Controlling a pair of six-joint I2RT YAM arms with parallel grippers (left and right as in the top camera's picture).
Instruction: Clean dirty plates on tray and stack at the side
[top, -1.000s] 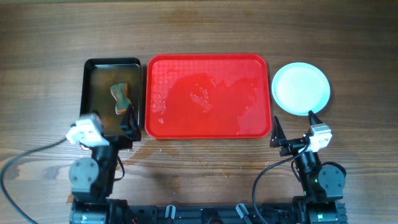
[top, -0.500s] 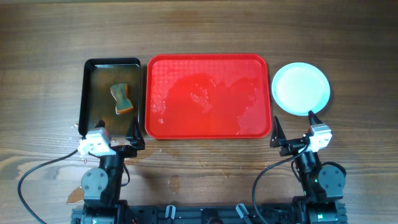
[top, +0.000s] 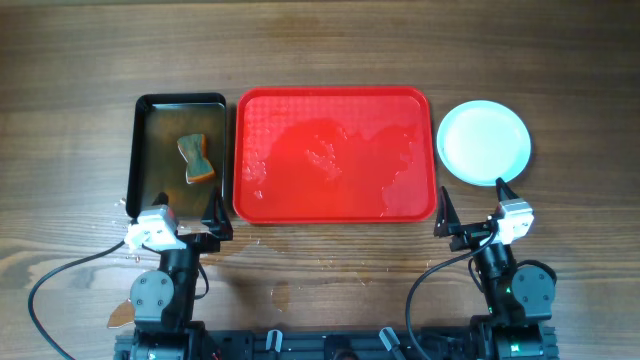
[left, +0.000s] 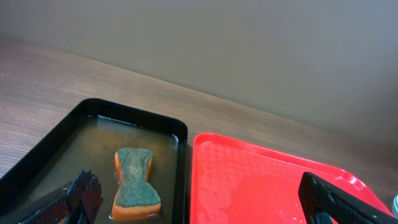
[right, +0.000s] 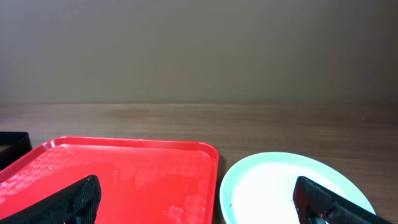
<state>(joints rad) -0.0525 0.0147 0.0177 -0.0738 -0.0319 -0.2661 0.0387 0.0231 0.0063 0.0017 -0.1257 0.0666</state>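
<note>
Big red tray (top: 335, 93) flat in the middle of the brown wooden worktop (top: 320, 40). Looks wet and shiny in patches, with little bumps all over its floor. Just beside its right edge, out on the wood, the round pale blue-green plates (top: 484, 141), white and clean-looking on top. Can't tell from above whether one plate or a pile. Just beside the left edge of the red tray, a smaller black tray (top: 180, 98) with brownish water in it. In that water, a sponge (top: 196, 159), green on top and orange below, pinched in at the middle like a bow. Near the front edge of the worktop, the left pincer (left: 202, 202), pointing over the near end of the black tray and the corner of the red one. Spread wide, holding nothing. On the other side, the right pincer (right: 199, 200), facing the gap between the red tray and the plates. Spread wide too, with nothing in it. Touches neither tray nor plates. Plain grey wall (right: 199, 50) behind the worktop.
</note>
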